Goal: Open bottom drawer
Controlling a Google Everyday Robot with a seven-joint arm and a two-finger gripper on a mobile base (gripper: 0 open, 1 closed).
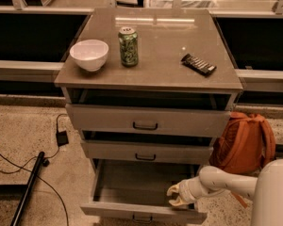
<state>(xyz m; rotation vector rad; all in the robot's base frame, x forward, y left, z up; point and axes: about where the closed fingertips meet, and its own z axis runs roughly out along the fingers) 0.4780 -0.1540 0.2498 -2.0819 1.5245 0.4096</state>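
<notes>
I start from the cabinet (pixel 151 74), which fills the middle of my view and carries three drawers in its front. At the cabinet's lower right the white body of my robot comes in, and its arm (pixel 226 182) reaches leftward toward the lowest level. An orange backpack (pixel 245 142) leans just beside the cabinet's right side. The top drawer (pixel 146 121) and the middle drawer (pixel 146 152) each stand a little out from the cabinet. The bottom drawer (pixel 141 182) is pulled well out at the cabinet's foot, and its plain inside looks empty. The gripper (pixel 177 197) sits at the right inner end of this drawer, just behind its front panel; it is open and does not hold the panel. I judge the pulling step almost finished. The next move calls for closing the gripper while it stays inside the open drawer, without pushing the drawer back in. On the cabinet's top stand a white bowl (pixel 89 54), a green can (pixel 128 46) and a dark flat bar (pixel 198 64). The drawer's handle (pixel 142 218) shows whole near the lower edge of the view, and the contact between gripper and panel is hard to make out.
</notes>
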